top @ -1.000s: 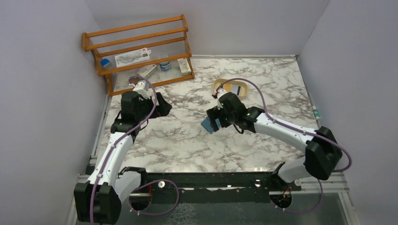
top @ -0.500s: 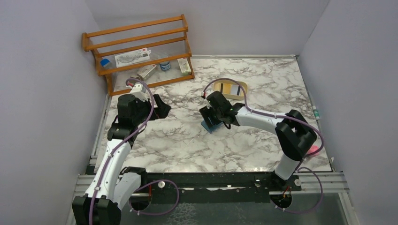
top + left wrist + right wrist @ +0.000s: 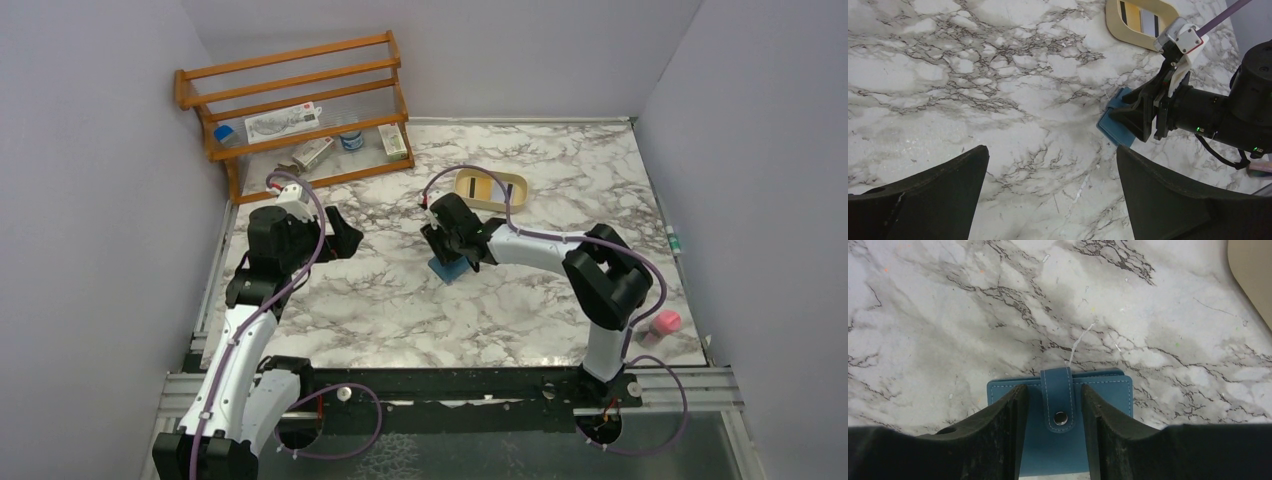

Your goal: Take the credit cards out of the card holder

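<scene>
The teal-blue card holder (image 3: 445,270) lies flat and closed on the marble table, its snap tab (image 3: 1058,400) fastened. My right gripper (image 3: 452,243) hangs directly over it. In the right wrist view the gripper (image 3: 1050,390) is open, with one finger on each side of the tab, above the holder (image 3: 1053,450). No credit cards stick out of the holder. My left gripper (image 3: 345,235) is open and empty above the table, to the left. In the left wrist view the left gripper (image 3: 1052,152) frames bare marble, with the holder (image 3: 1112,127) and right gripper (image 3: 1140,112) beyond.
A tan rounded tray (image 3: 470,180) sits just behind the right gripper and also shows in the left wrist view (image 3: 1113,20). A wooden rack (image 3: 300,100) with small items stands at the back left. A pink object (image 3: 665,322) lies near the right arm's base.
The right arm has folded in, its elbow swinging left, and its gripper has shifted left and back over the card holder. The holder has stayed put. The left arm has barely moved.
</scene>
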Available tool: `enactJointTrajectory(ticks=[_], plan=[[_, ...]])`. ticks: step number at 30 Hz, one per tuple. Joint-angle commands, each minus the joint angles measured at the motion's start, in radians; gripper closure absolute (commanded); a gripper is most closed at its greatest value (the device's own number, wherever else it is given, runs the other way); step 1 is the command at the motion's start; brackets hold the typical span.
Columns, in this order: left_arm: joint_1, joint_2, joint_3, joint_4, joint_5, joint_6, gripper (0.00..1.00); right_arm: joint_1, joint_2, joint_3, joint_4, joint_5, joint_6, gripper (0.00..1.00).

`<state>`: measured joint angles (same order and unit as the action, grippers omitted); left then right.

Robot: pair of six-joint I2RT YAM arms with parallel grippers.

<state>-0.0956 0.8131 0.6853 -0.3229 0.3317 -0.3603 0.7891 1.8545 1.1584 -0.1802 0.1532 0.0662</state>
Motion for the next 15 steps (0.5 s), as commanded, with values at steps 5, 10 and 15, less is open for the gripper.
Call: enactJointTrajectory(ticks=[5, 10, 15], plan=[[0.003, -0.025, -0.004, -0.02, 0.0, 0.012, 0.01, -0.001, 0.067, 0.01, 0.043, 0.03, -0.015, 0.58], [0.004, -0.028, -0.005, -0.022, 0.0, 0.012, 0.01, -0.002, 0.058, 0.001, 0.022, 0.032, 0.004, 0.58], [0.003, -0.026, -0.007, -0.021, 0.0, 0.012, 0.01, -0.002, 0.004, -0.037, 0.016, 0.045, 0.025, 0.58]])
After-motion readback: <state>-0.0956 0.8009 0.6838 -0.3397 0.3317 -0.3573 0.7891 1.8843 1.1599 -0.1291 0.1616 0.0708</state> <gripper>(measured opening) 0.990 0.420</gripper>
